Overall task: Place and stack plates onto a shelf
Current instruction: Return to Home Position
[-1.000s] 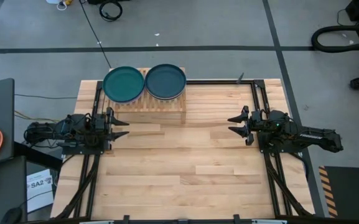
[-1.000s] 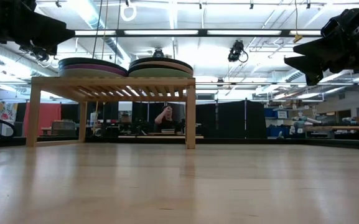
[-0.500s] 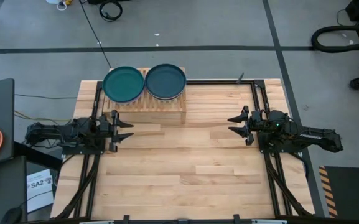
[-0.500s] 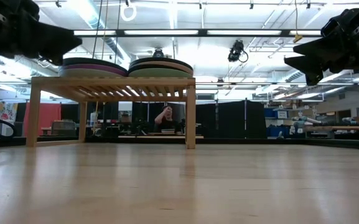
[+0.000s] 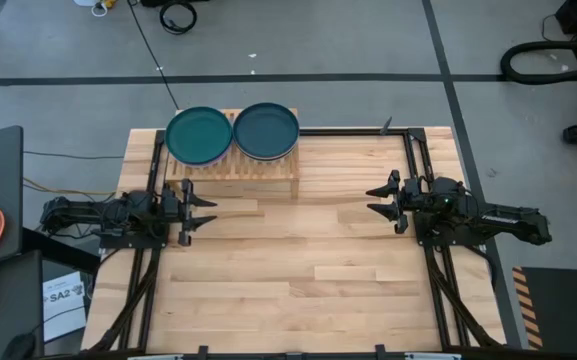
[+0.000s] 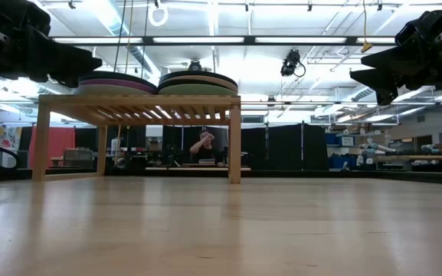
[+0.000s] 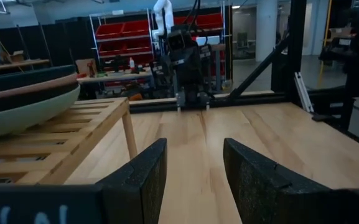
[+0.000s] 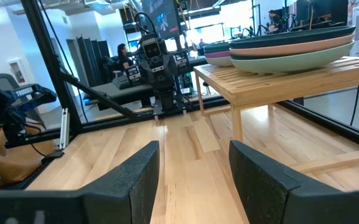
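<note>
The left gripper (image 5: 204, 210) is held just in front of the left end of the shelf (image 5: 268, 182), its fingers spread apart. The right gripper (image 5: 370, 199) is held well off to the shelf's right, fingers likewise spread. Both are pointed toward each other.

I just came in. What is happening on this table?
Nothing is being handled now. The plates lie in two stacks on the shelf, one topped by a green-teal plate, the other by a dark blue plate. The left pincer and the right pincer are both open and empty, each above the table at its own side.
</note>
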Available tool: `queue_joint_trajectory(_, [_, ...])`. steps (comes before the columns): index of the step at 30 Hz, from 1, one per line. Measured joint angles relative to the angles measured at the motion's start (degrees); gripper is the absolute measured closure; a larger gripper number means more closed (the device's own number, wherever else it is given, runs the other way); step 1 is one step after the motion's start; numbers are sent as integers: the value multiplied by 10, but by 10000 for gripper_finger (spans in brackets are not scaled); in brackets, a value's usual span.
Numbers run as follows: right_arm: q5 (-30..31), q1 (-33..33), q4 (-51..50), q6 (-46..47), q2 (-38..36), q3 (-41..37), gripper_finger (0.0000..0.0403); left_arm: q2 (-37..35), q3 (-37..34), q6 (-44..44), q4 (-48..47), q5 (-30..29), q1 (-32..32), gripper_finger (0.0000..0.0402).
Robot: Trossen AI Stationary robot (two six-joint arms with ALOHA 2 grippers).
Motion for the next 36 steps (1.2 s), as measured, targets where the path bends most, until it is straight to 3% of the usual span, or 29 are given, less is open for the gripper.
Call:
queue_joint_trajectory(18, [0, 0, 0, 0, 0, 0, 204, 0, 0, 30, -11, -9, 48, 237])
queue_joint_trajectory(36, [0, 0, 0, 0, 0, 0, 204, 0, -1, 30, 7, -14, 50, 237])
